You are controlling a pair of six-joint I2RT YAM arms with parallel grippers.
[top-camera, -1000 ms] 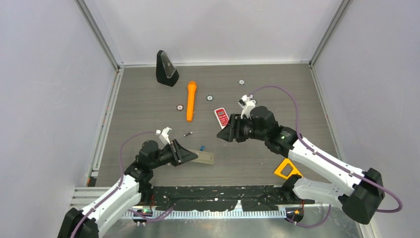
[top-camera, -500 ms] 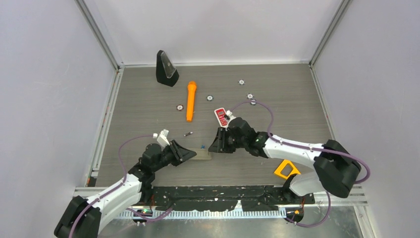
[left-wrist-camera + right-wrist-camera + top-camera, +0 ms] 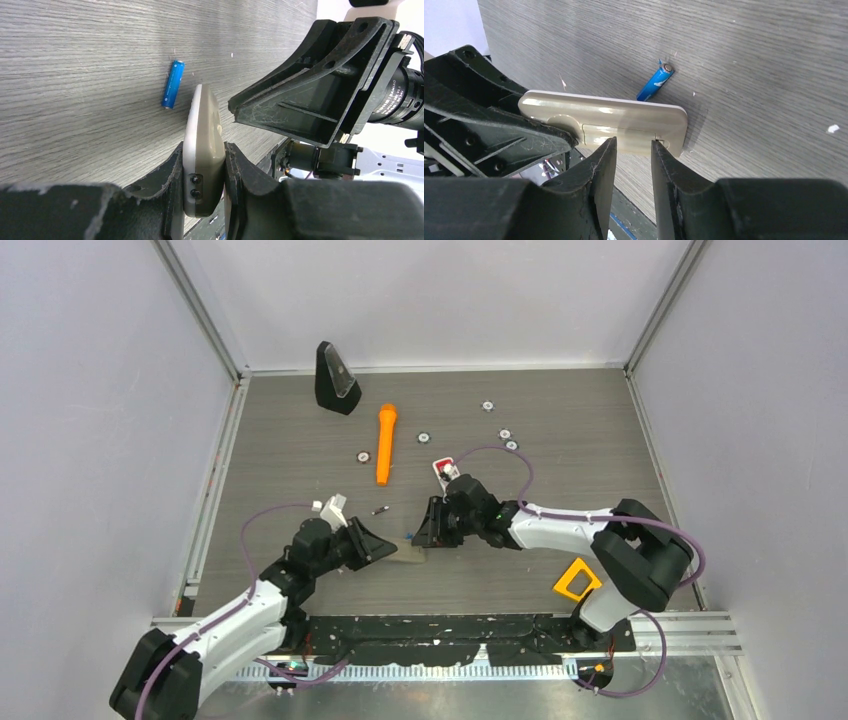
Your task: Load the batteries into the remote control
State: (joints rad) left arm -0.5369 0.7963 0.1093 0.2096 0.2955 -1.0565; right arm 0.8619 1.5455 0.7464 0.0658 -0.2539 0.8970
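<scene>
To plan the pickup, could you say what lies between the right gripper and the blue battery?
In the right wrist view, the remote, clamped by the left gripper, stands between the right gripper and the blue battery.

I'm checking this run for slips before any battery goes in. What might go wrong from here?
The left gripper clamps the beige remote by one end only, on its broad faces. A push from the right gripper at the free end may twist it loose. The blue battery lies on the table right beside the remote, so either arm might nudge it and send it rolling.
</scene>
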